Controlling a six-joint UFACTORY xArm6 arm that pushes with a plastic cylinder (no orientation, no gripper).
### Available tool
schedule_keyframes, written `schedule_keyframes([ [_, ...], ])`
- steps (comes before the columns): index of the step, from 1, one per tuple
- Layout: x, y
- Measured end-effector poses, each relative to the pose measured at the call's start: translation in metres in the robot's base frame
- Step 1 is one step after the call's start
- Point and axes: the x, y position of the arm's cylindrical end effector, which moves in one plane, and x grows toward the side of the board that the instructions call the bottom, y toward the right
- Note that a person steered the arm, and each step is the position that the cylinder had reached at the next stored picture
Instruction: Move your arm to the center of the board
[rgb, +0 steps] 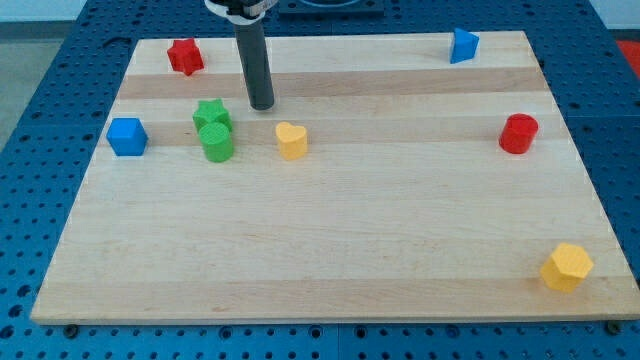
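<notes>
Resting upper left, my tip (261, 104), no hand, green star (210, 113) left, yellow heart (291, 140) below-right

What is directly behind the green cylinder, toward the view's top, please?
A green star block sits right behind the green cylinder, apparently touching it; the cylinder covers the star's lower edge. My tip stands apart, to the star's right.

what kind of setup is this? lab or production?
Likely a lab bench: a wooden board sits on a blue perforated table, with toy blocks like the red star, and my tip beside the yellow heart.
</notes>
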Motion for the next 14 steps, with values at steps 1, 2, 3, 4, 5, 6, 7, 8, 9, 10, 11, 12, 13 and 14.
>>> schedule_keyframes([
  [1, 0.007, -0.004],
  [2, 0.011, -0.005],
  [3, 0.02, -0.005],
  [4, 0.027, -0.005],
  [5, 0.021, -0.005],
  [6, 0.009, -0.002],
  [7, 0.008, 0.013],
  [8, 0.005, 0.022],
  [9, 0.004, 0.031],
  [10, 0.004, 0.047],
  [11, 0.004, 0.06],
  [12, 0.004, 0.072],
  [13, 0.004, 0.081],
  [14, 0.009, 0.085],
])
